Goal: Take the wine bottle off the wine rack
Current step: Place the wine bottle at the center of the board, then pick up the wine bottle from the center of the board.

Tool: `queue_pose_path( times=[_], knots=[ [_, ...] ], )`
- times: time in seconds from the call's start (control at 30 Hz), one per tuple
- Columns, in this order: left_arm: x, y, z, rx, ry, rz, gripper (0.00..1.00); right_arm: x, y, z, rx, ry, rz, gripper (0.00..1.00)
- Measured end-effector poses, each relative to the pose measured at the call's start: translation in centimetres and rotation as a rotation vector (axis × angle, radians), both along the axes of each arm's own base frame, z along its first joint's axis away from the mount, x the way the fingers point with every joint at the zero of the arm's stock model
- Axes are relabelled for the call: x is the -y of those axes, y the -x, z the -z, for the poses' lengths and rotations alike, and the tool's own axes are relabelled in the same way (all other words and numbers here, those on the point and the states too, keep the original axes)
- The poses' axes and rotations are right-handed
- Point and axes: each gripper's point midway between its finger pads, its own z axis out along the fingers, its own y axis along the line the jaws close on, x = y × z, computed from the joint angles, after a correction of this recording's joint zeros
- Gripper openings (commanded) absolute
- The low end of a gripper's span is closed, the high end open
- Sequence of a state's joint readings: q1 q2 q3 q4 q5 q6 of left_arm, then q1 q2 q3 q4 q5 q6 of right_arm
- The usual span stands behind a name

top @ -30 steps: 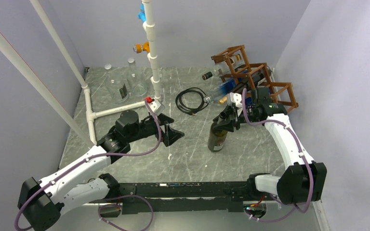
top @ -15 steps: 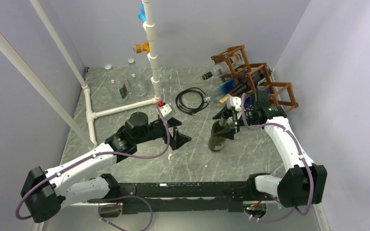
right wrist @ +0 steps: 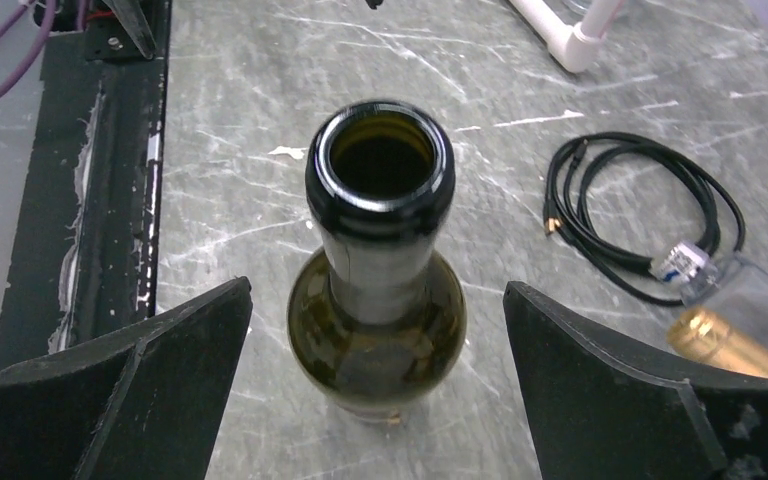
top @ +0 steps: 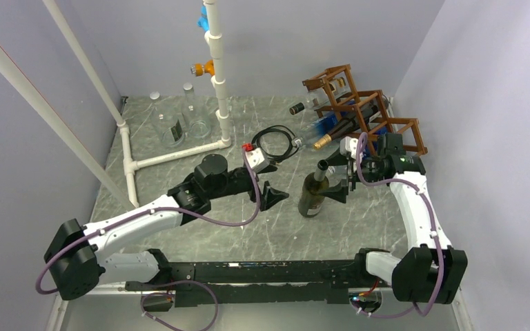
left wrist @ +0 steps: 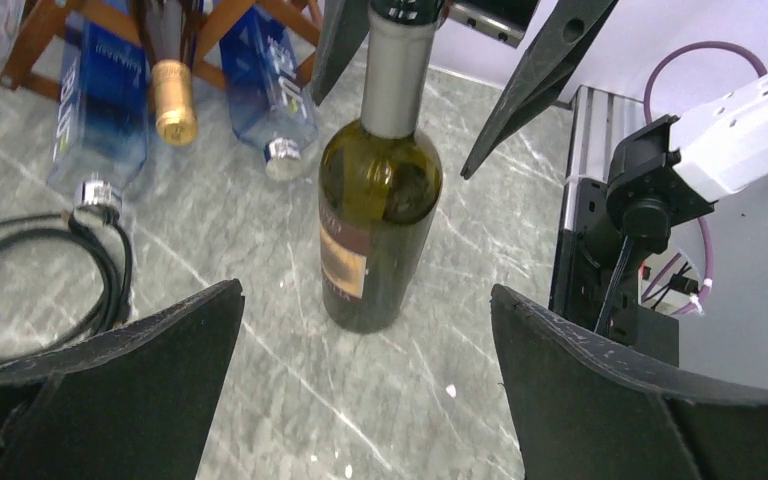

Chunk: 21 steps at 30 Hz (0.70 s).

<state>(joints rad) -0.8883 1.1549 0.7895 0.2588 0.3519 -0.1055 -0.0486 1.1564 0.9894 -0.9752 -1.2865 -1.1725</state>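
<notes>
A dark green wine bottle with a reddish label stands upright and uncorked on the grey marbled table, left of the reddish-brown wine rack. My right gripper is open, its fingers spread either side of the bottle's neck without touching it; in the right wrist view the bottle stands free between the right gripper's jaws. My left gripper is open just left of the bottle. From the left wrist the bottle is ahead of the left gripper. The rack shows at top left.
The rack holds blue bottles and a gold-capped bottle, necks pointing at the table. A coiled black cable lies behind the left gripper. A white pipe frame and glass jars stand at back left. A black rail runs along the near edge.
My right gripper has opened, let go of the bottle's neck and drawn back to the right. The left arm has swung right, towards the bottle. The bottle stays upright.
</notes>
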Motion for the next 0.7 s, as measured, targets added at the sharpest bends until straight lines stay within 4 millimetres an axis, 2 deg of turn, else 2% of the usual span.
queue_pose_path(
  times=[0.27,0.43,0.57,0.7],
  knots=[
    [2.7,-0.2,-1.1,0.116,0.034,0.093,1.00,2.1,0.3,-0.2,0.017,0.017,0.076,1.00],
    [4.6,-0.5,-1.3,0.171,0.047,0.134,0.99,2.5,0.6,0.0,0.032,0.036,0.095,1.00],
    [6.1,-1.0,-1.8,0.210,0.067,0.149,0.99,2.5,1.6,0.9,0.021,0.048,0.102,1.00],
    [7.6,-1.1,-1.9,0.236,0.080,0.166,0.99,2.7,1.4,0.9,0.029,0.059,0.115,1.00]
  ],
)
